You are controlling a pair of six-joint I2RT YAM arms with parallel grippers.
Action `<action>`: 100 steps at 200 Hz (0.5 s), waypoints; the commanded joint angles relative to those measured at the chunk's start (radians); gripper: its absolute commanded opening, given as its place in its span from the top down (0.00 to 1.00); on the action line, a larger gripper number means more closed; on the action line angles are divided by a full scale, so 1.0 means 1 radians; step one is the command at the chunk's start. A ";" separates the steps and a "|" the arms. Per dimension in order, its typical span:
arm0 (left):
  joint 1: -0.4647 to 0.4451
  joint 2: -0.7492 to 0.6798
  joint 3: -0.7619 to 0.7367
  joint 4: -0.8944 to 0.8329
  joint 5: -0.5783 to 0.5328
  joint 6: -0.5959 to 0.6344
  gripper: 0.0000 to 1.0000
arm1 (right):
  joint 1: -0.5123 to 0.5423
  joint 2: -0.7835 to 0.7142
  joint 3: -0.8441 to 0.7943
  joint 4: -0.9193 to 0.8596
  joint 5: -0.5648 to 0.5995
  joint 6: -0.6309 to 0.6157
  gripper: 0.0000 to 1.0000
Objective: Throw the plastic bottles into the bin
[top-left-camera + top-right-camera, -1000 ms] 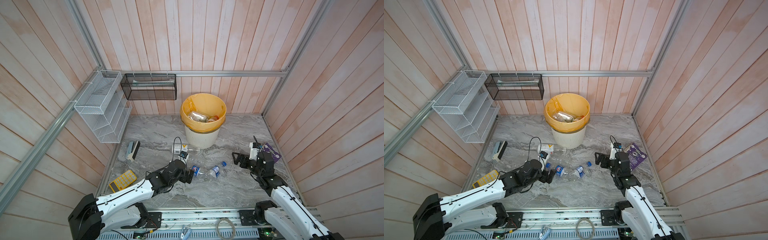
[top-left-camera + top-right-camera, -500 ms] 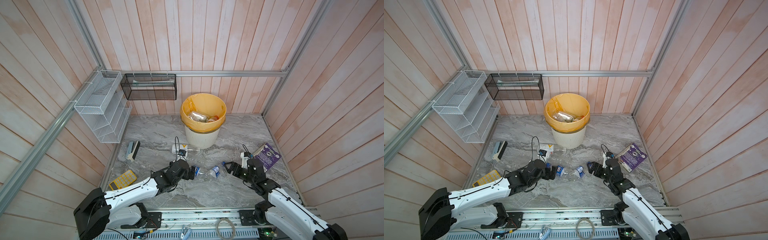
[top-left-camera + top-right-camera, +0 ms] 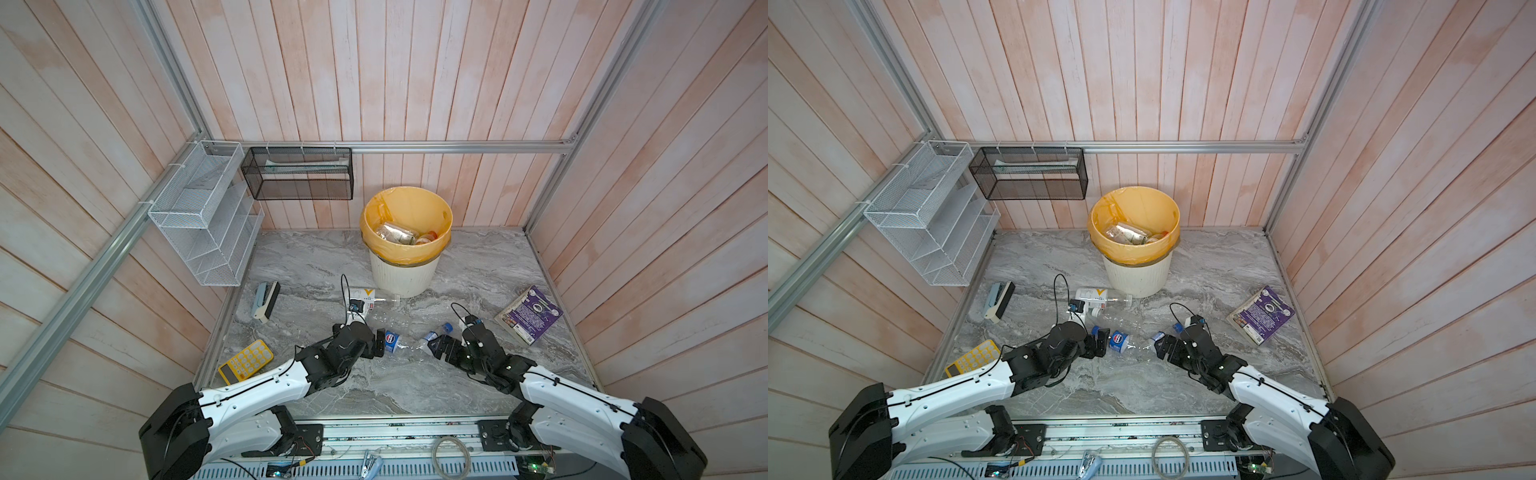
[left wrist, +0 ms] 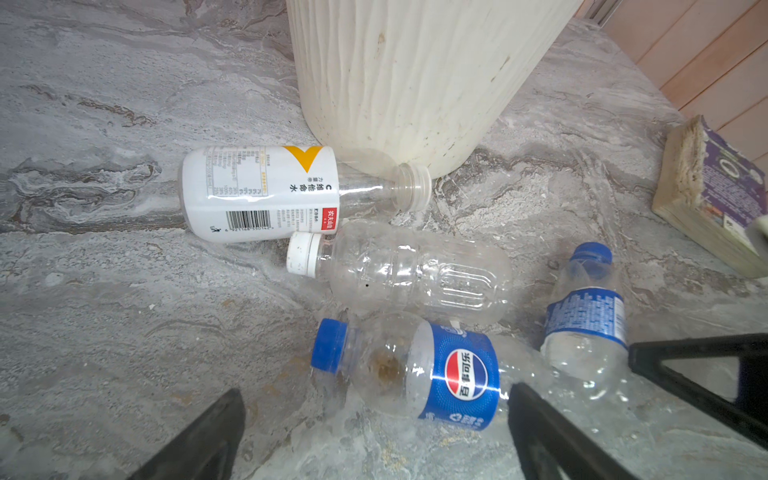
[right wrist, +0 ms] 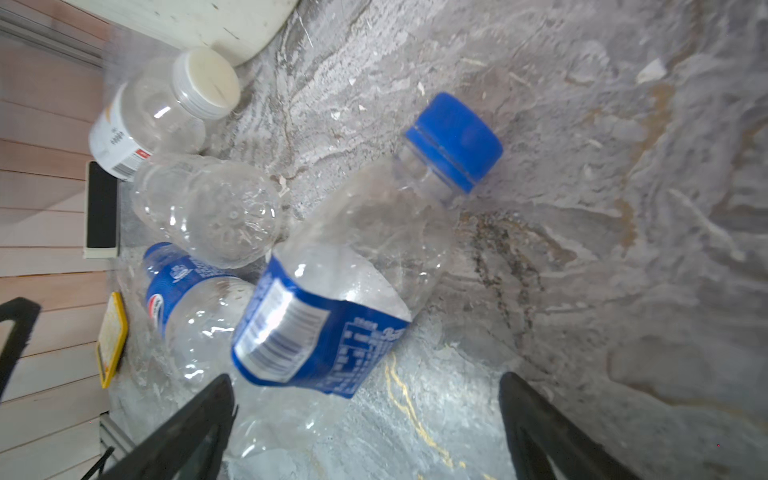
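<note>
Four plastic bottles lie on the grey marble worktop, just near of the round cream ribbed bin with its yellow bag. One white-labelled bottle reads "维他命水" and lies beside the bin's foot. One clear unlabelled bottle has a white cap. One blue-capped Pepsi bottle shows the round emblem. One second blue-labelled bottle has print too small to read. The left claw is released, just left of the Pepsi bottle. The right claw is also released, grasping nothing.
</note>
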 commanded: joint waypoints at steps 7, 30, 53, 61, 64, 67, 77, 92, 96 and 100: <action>-0.003 -0.006 -0.016 0.001 -0.019 -0.009 0.00 | 0.010 0.075 0.056 0.041 0.107 0.009 0.02; -0.001 -0.005 -0.023 0.007 -0.020 -0.004 0.00 | 0.010 0.136 0.076 0.033 0.127 -0.017 0.10; 0.004 0.005 -0.024 0.013 -0.019 0.003 0.00 | 0.009 0.185 0.085 0.025 0.154 -0.041 0.14; 0.005 0.010 -0.024 0.014 -0.018 0.006 0.00 | 0.006 0.198 0.092 0.026 0.160 -0.050 0.16; 0.004 0.012 -0.023 0.013 -0.018 0.006 0.00 | 0.006 0.202 0.094 0.026 0.161 -0.054 0.16; 0.004 0.014 -0.023 0.014 -0.017 0.007 0.00 | 0.004 0.208 0.098 0.026 0.161 -0.058 0.16; 0.007 0.019 -0.023 0.010 -0.017 0.007 0.00 | 0.004 0.225 0.112 0.028 0.162 -0.074 0.15; 0.007 0.027 -0.025 0.004 -0.017 0.007 0.00 | 0.004 0.251 0.141 0.025 0.160 -0.103 0.14; 0.010 0.027 -0.024 0.003 -0.017 0.006 0.00 | 0.003 0.258 0.150 0.022 0.161 -0.110 0.14; 0.010 0.029 -0.025 0.001 -0.017 0.006 0.00 | 0.003 0.264 0.158 0.019 0.164 -0.118 0.14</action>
